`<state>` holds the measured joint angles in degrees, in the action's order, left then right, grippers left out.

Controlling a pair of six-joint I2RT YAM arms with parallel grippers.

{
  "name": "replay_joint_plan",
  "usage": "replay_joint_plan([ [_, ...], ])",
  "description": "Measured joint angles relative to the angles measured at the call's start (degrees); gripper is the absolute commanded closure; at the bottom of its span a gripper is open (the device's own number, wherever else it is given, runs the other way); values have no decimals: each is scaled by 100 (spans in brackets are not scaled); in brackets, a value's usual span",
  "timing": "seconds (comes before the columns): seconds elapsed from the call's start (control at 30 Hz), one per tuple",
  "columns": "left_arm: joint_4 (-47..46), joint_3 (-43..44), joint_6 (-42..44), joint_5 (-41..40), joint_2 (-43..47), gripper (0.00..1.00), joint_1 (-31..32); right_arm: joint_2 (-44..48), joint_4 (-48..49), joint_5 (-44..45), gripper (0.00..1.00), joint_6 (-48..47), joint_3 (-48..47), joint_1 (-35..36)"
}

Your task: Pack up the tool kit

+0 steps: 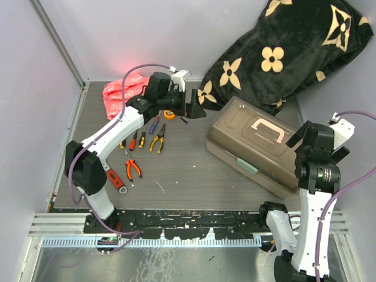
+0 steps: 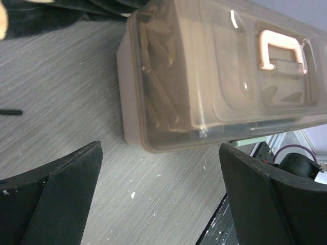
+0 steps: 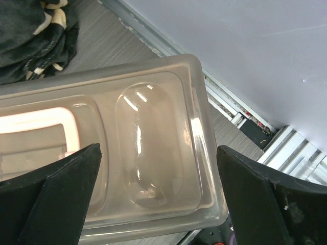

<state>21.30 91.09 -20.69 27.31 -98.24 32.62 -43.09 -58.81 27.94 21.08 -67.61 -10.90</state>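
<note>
The tool kit's brown translucent toolbox (image 1: 252, 150) lies shut at the right of the table, beige handle (image 1: 268, 129) on top. Left of it lie a red wrench (image 1: 116, 179), orange pliers (image 1: 132, 168), yellow pliers (image 1: 157, 138) and screwdrivers (image 1: 134, 141). An orange tape measure (image 1: 170, 114) shows partly under my left arm. My left gripper (image 1: 194, 111) is open above the table, facing the toolbox (image 2: 214, 76) end; its own view shows nothing between the jaws (image 2: 161, 196). My right gripper (image 1: 317, 147) hangs open over the toolbox lid (image 3: 153, 153) at its right end (image 3: 158, 196).
A black flower-patterned blanket (image 1: 288, 53) is bunched at the back right, touching the toolbox's far side. A red plastic bag (image 1: 120, 94) lies at the back left. Grey walls close in the left, back and right. A black rail (image 1: 188, 222) runs along the near edge.
</note>
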Motion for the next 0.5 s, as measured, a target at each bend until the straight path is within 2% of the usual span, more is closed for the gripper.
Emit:
replay_joint_plan([
  [0.27,-227,173,-111,15,-271,2,442,203,-192,153,0,356,232,-7],
  [0.5,-280,168,-111,-7,-271,2,439,195,-249,138,0,811,627,-9],
])
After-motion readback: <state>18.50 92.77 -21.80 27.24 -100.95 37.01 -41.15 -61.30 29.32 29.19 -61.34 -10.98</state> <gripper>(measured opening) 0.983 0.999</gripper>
